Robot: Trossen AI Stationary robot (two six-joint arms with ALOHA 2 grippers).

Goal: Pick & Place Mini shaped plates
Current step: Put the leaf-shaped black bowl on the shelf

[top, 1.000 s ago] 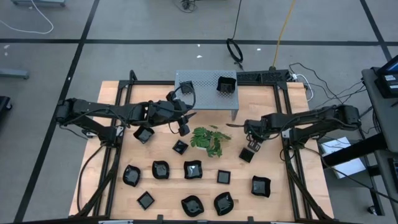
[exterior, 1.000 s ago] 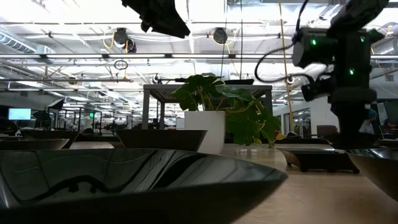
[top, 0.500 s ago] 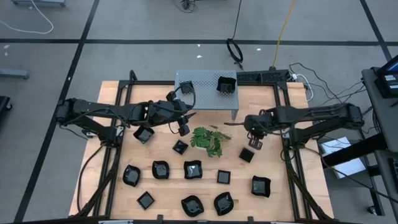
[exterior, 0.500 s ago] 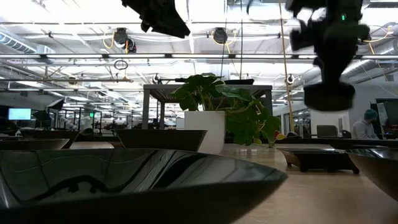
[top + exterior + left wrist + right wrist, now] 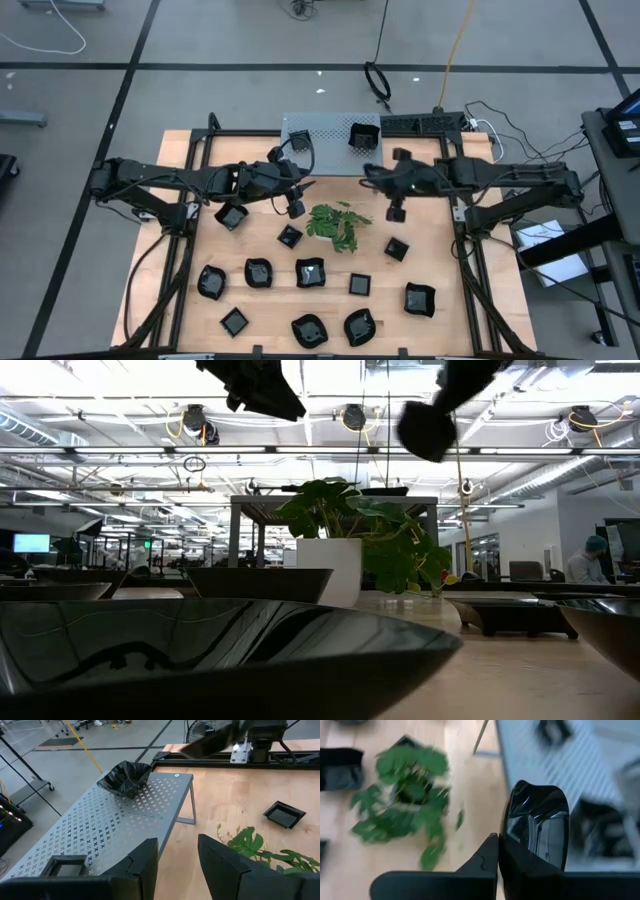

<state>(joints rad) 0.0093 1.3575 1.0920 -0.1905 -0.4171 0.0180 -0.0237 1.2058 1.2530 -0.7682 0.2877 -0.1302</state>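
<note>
Count: fourteen small black plates in all.

- Eleven plates (image 5: 310,272) lie on the wooden table (image 5: 470,320), spread in loose rows across its near half, apart from one another.
- Two sit on the grey perforated stand (image 5: 325,150) at the table's far edge: a wavy-rimmed dish (image 5: 364,138) toward its right end and a square dish (image 5: 62,865) toward its left end.
- One, the held plate (image 5: 540,827), is off the table in my right gripper (image 5: 498,845).

Other items: one green leafy plant in a white pot, standing mid-table just in front of the stand.

Right arm: stretched in from the right edge, nearly level, with the wrist over the gap between the plant and the stand's right leg. The jaws are closed tight on the rim of the held plate, which stands on edge beyond the fingertips, its glossy hollow facing the wrist camera. In the low view it hangs well above the table top.

Left arm: reaching in from the left edge, my left gripper (image 5: 296,207) sits just left of the plant and in front of the stand. Its fingers (image 5: 145,862) are parted by a narrow gap, with nothing between them.
</note>
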